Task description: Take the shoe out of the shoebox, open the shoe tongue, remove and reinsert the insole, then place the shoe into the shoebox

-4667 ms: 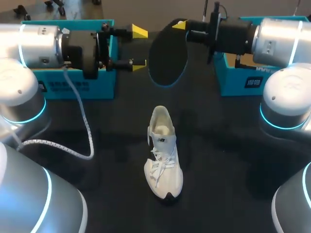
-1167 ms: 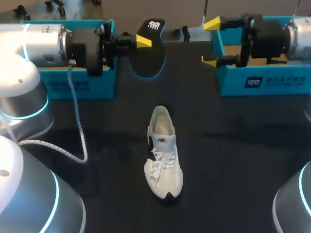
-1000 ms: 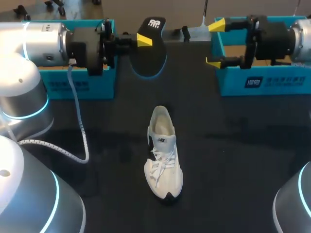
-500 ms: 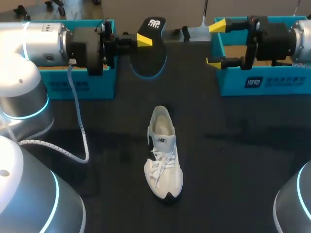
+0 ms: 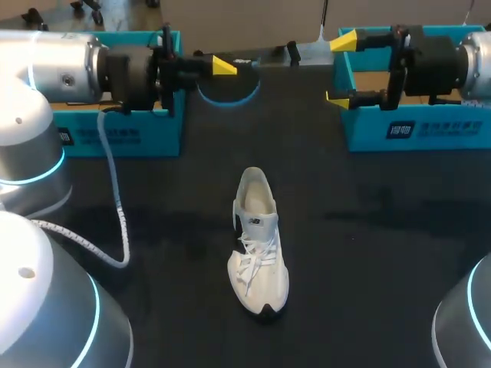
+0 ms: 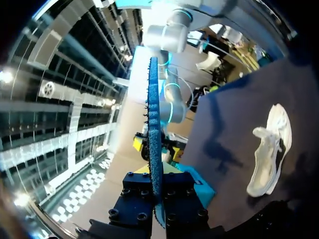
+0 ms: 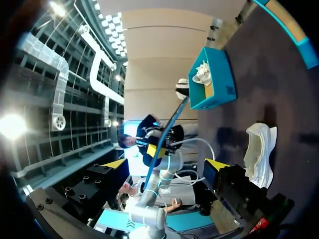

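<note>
The white lace-up shoe [image 5: 258, 244] lies on the black table near the middle, toe toward me, its opening empty. My left gripper [image 5: 223, 66] is held above the far side of the table, shut on a dark insole [image 5: 229, 87] with a blue rim. In the left wrist view the insole [image 6: 153, 124] stands edge-on between the fingers [image 6: 137, 198], with the shoe [image 6: 269, 149] off to one side below. My right gripper [image 5: 341, 69] hangs open by the right shoebox, holding nothing. Its wrist view shows the shoe [image 7: 259, 144] and the insole [image 7: 168, 130] in the other arm's grip.
A teal shoebox [image 5: 126, 132] stands at the back left under my left arm. A second teal box [image 5: 414, 126] stands at the back right. A white cable [image 5: 115, 199] loops down from the left arm. The left box [image 7: 212, 82] also shows in the right wrist view.
My left wrist has turned, so the insole has swung from facing the head camera to tipping partly away from it. The right gripper has opened and moved aside, and the shoe has kept still.
</note>
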You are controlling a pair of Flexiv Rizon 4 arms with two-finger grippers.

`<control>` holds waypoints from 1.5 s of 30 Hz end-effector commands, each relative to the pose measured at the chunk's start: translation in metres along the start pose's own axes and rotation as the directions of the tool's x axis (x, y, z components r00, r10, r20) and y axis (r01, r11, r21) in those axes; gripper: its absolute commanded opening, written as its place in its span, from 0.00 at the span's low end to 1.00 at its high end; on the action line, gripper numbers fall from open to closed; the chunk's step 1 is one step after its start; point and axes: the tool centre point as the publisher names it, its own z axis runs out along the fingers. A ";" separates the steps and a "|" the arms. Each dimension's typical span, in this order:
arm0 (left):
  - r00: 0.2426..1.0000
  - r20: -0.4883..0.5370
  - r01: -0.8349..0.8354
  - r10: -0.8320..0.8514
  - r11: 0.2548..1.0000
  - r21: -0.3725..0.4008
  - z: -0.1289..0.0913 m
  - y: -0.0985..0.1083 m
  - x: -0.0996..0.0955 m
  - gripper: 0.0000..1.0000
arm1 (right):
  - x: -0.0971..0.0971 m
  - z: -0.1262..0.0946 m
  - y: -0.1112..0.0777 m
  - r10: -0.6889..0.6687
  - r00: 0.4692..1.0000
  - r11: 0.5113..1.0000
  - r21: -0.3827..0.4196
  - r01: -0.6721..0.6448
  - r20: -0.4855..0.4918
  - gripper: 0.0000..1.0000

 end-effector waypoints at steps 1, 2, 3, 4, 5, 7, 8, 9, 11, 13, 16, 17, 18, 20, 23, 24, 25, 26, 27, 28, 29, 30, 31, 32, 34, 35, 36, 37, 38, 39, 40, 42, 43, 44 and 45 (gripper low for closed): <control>0.794 -0.004 0.608 -0.608 0.794 -0.007 -0.004 -0.011 -0.001 0.00 | 0.000 0.002 0.001 0.000 1.000 1.000 -0.001 0.000 0.002 1.00; 0.764 -0.022 0.644 -0.645 0.765 -0.012 -0.004 -0.013 0.001 0.00 | 0.000 0.002 0.001 0.000 1.000 1.000 -0.001 0.000 0.002 1.00; 0.706 -0.027 0.707 -0.707 0.707 -0.027 -0.003 -0.013 0.002 0.00 | 0.000 0.002 0.001 0.000 1.000 1.000 -0.001 0.000 0.002 1.00; 0.656 -0.030 0.755 -0.754 0.656 -0.003 -0.002 -0.014 0.003 0.00 | 0.000 0.002 0.001 0.000 1.000 1.000 -0.001 0.000 0.002 1.00; 0.580 -0.020 0.815 -0.815 0.580 -0.001 -0.001 -0.013 0.003 0.00 | 0.000 0.002 0.001 0.000 1.000 1.000 -0.001 0.000 0.002 1.00; 0.437 -0.017 0.899 -0.899 0.436 0.034 0.000 -0.011 0.001 0.00 | 0.000 0.002 0.001 0.000 1.000 1.000 -0.001 0.000 0.002 1.00; 0.357 -0.018 0.933 -0.934 0.355 0.060 0.001 -0.009 -0.001 0.00 | 0.000 0.002 0.001 0.000 1.000 1.000 -0.001 0.000 0.002 1.00; 0.273 -0.068 0.961 -0.960 0.269 0.063 0.001 -0.008 -0.001 0.00 | 0.000 0.002 0.001 0.000 1.000 1.000 -0.001 0.000 0.002 1.00; 0.133 -0.089 0.988 -0.987 0.126 0.085 0.001 -0.005 -0.004 0.00 | 0.000 0.002 0.001 0.000 1.000 1.000 -0.001 0.000 0.002 1.00; -0.026 -0.142 0.995 -0.990 -0.040 0.092 0.002 -0.002 -0.008 0.00 | 0.000 0.002 0.001 0.000 1.000 1.000 -0.001 0.000 0.002 1.00; -0.263 -0.207 0.951 -0.942 -0.290 0.110 0.005 0.002 -0.016 0.00 | 0.000 0.002 0.001 0.000 1.000 1.000 -0.001 0.000 0.002 1.00; -0.323 -0.226 0.927 -0.919 -0.355 0.119 0.006 0.003 -0.018 0.00 | 0.000 0.002 0.001 0.000 1.000 1.000 -0.001 0.000 0.002 1.00; -0.403 -0.268 0.887 -0.875 -0.445 0.118 0.007 0.003 -0.020 0.00 | 0.000 0.002 0.001 0.000 1.000 1.000 -0.001 0.000 0.002 1.00; -0.468 -0.326 0.837 -0.821 -0.531 0.134 0.009 0.001 -0.024 0.00 | 0.000 0.002 0.001 0.000 1.000 1.000 -0.001 0.000 0.002 1.00; -0.468 -0.326 0.837 -0.821 -0.531 0.134 0.009 0.001 -0.024 0.00 | 0.000 0.002 0.001 0.000 1.000 1.000 -0.001 0.000 0.002 1.00; -0.468 -0.326 0.837 -0.821 -0.531 0.134 0.009 0.001 -0.024 0.00 | 0.000 0.002 0.001 0.000 1.000 1.000 -0.001 0.000 0.002 1.00; -0.468 -0.326 0.837 -0.821 -0.531 0.134 0.009 0.001 -0.024 0.00 | 0.000 0.002 0.001 0.000 1.000 1.000 -0.001 0.000 0.002 1.00; -0.468 -0.326 0.837 -0.821 -0.531 0.134 0.009 0.001 -0.024 0.00 | 0.000 0.002 0.001 0.000 1.000 1.000 -0.001 0.000 0.002 1.00; -0.468 -0.326 0.837 -0.821 -0.531 0.134 0.009 0.001 -0.024 0.00 | 0.000 0.002 0.001 0.000 1.000 1.000 -0.001 0.000 0.002 1.00; -0.468 -0.326 0.837 -0.821 -0.531 0.134 0.009 0.001 -0.024 0.00 | 0.000 0.002 0.001 0.000 1.000 1.000 -0.001 0.000 0.002 1.00; -0.468 -0.326 0.837 -0.821 -0.531 0.134 0.009 0.001 -0.024 0.00 | 0.000 0.002 0.001 0.000 1.000 1.000 -0.001 0.000 0.002 1.00; -0.468 -0.326 0.837 -0.821 -0.531 0.134 0.009 0.001 -0.024 0.00 | 0.000 0.002 0.001 0.000 1.000 1.000 -0.001 0.000 0.002 1.00; -0.468 -0.326 0.837 -0.821 -0.531 0.134 0.009 0.001 -0.024 0.00 | 0.000 0.002 0.001 0.000 1.000 1.000 -0.001 0.000 0.002 1.00; -0.468 -0.326 0.837 -0.821 -0.531 0.134 0.009 0.001 -0.024 0.00 | 0.000 0.002 0.001 0.000 1.000 1.000 -0.001 0.000 0.002 1.00; -0.468 -0.326 0.837 -0.821 -0.531 0.134 0.009 0.001 -0.024 0.00 | 0.000 0.002 0.001 0.000 1.000 1.000 -0.001 0.000 0.002 1.00; -0.468 -0.326 0.837 -0.821 -0.531 0.134 0.009 0.001 -0.024 0.00 | 0.000 0.002 0.001 0.000 1.000 1.000 -0.001 0.000 0.002 1.00; -0.468 -0.326 0.837 -0.821 -0.531 0.134 0.009 0.001 -0.024 0.00 | 0.000 0.002 0.001 0.000 1.000 1.000 -0.001 0.000 0.002 1.00; -0.468 -0.326 0.837 -0.821 -0.531 0.134 0.009 0.001 -0.024 0.00 | 0.000 0.002 0.001 0.000 1.000 1.000 -0.001 0.000 0.002 1.00; -0.468 -0.326 0.837 -0.821 -0.531 0.134 0.009 0.001 -0.024 0.00 | 0.000 0.002 0.001 0.000 1.000 1.000 -0.001 0.000 0.002 1.00; -0.468 -0.326 0.837 -0.821 -0.531 0.134 0.009 0.001 -0.024 0.00 | 0.000 0.002 0.001 0.000 1.000 1.000 -0.001 0.000 0.002 1.00; -0.516 -0.300 0.820 -0.803 -0.564 0.100 0.010 0.001 -0.021 0.00 | 0.000 0.002 0.001 0.000 1.000 1.000 -0.001 0.000 0.002 1.00; -0.587 -0.283 0.774 -0.759 -0.628 0.080 0.009 -0.001 -0.023 0.00 | 0.000 0.002 0.001 0.000 1.000 1.000 -0.001 0.000 0.002 1.00; -0.585 -0.283 0.776 -0.760 -0.626 0.078 0.008 -0.001 -0.022 0.00 | 0.000 0.002 0.001 0.000 1.000 1.000 -0.001 0.000 0.002 1.00; -0.614 -0.274 0.755 -0.741 -0.652 0.073 0.008 -0.001 -0.023 0.00 | 0.000 0.002 0.001 0.000 1.000 1.000 -0.001 0.000 0.002 1.00; -0.644 -0.264 0.733 -0.719 -0.678 0.057 0.007 -0.001 -0.023 0.00 | 0.000 0.002 0.001 0.000 1.000 1.000 -0.001 0.000 0.002 1.00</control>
